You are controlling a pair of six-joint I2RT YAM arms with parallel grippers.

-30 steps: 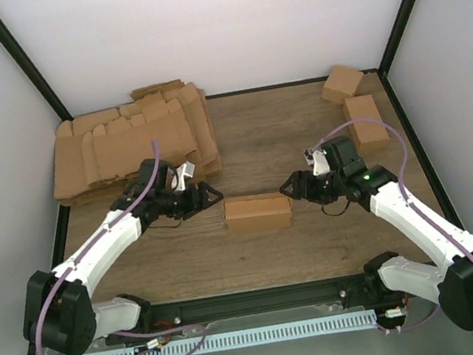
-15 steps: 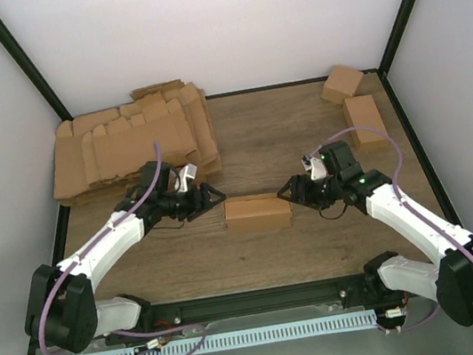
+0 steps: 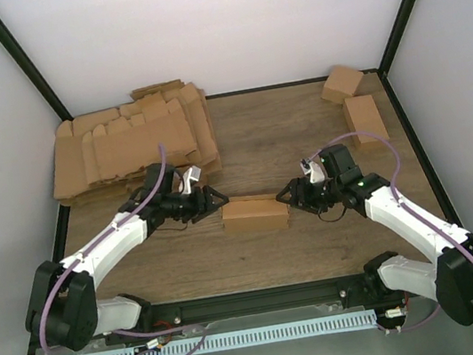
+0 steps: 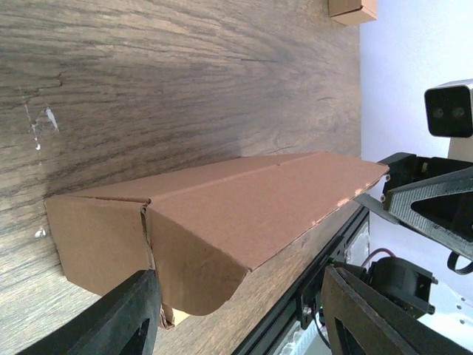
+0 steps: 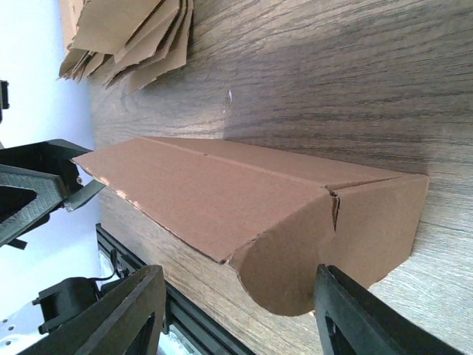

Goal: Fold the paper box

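The paper box [image 3: 256,213] is a small oblong brown cardboard box lying in the middle of the wooden table, its lid down with a rounded tuck flap hanging at each end. My left gripper [image 3: 214,199] is open just off the box's left end, which fills the left wrist view [image 4: 214,222]. My right gripper [image 3: 285,194] is open just off the box's right end, seen close in the right wrist view [image 5: 259,214]. Neither gripper holds anything. In each wrist view the other gripper shows beyond the far end of the box.
A big pile of flat cardboard blanks [image 3: 128,145] lies at the back left. Two finished small boxes [image 3: 342,83] [image 3: 364,119] sit at the back right. Black frame posts and white walls enclose the table.
Both grippers have moved inward toward the box's two ends, and the box has shifted slightly to the left.
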